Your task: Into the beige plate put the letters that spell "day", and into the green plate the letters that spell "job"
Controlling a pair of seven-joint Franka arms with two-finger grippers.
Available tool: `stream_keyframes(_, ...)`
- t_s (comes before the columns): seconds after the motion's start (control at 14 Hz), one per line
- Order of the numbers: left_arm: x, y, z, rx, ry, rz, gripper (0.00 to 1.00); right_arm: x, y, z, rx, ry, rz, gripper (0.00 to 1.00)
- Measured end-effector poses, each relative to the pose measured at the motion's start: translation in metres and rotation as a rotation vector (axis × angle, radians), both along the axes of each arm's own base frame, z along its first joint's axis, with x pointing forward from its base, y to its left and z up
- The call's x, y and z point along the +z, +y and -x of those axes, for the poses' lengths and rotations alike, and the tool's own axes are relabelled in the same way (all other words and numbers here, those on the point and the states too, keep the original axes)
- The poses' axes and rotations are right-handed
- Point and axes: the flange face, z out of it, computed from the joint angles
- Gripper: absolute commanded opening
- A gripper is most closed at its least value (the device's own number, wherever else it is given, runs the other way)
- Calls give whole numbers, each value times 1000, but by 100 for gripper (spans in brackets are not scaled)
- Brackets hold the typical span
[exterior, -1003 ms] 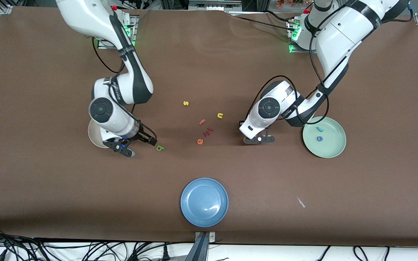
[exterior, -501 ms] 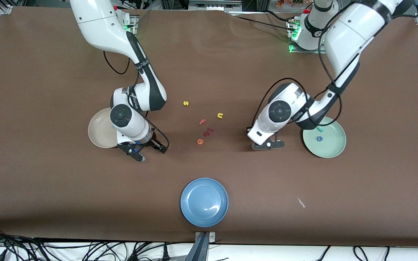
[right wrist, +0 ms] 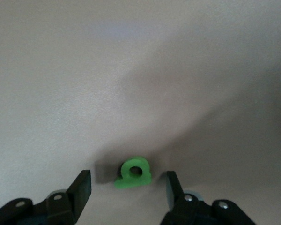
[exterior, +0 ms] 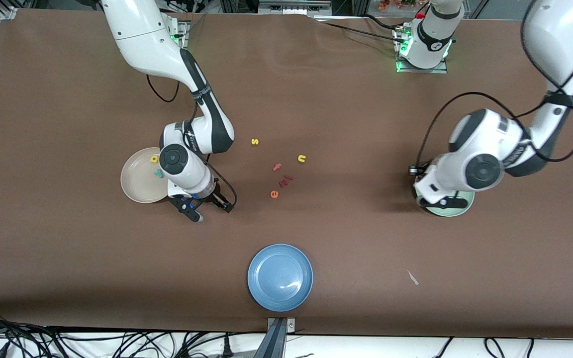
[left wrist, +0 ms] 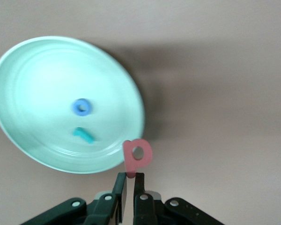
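Observation:
My left gripper [left wrist: 129,177] is shut on the stem of the salmon-pink letter [left wrist: 130,164] and holds it up over the rim of the green plate [left wrist: 33,145]. A blue "o" [left wrist: 82,107] and a teal hooked letter [left wrist: 84,135] lie in that plate. In the front view the left gripper [exterior: 440,202] covers most of the green plate [exterior: 449,212]. My right gripper [right wrist: 128,180] stands open on the table, its fingers either side of the green letter [right wrist: 143,179] without touching it. It [exterior: 210,211] is beside the beige plate [exterior: 135,186], which holds a yellow "a" [exterior: 154,159] and a teal "y" [exterior: 157,173].
Loose letters lie mid-table: a yellow "s" [exterior: 254,141], a yellow "n" [exterior: 301,158], a pink "f" [exterior: 277,167], dark red pieces [exterior: 286,180] and an orange "e" [exterior: 274,194]. A blue plate [exterior: 280,277] sits near the front edge. A white scrap [exterior: 412,277] lies toward the left arm's end.
The left arm has risen and swung from mid-table to the green plate with the pink letter. The right gripper has come down beside the beige plate to straddle the green letter.

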Motion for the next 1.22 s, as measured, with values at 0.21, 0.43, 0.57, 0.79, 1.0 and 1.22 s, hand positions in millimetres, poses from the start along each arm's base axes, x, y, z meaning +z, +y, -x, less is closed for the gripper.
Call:
stream_keyframes(0.21,-29,33,5,-21,50,30,20,0,0,-1,-4,-1,-1,33)
stream_keyframes(0.43,-50,32,9,-49,75,26,100,3,1,-1,-7,-5,-4,18)
stream_keyframes(0.57,-46,31,6,-49,63,29,100,5,3,-3,-6,-10,-7,17)
stream_keyframes(0.79,1,18,-14,-60,-33,36,100,12,4,-6,-2,-13,-10,17)
stream_keyframes(1.0,91,9,-42,-54,-205,22,100,36,-17,-16,58,15,12,17)
stream_keyframes(1.22,183,23,-55,-36,-286,-10,100,63,-74,-22,174,101,51,17)
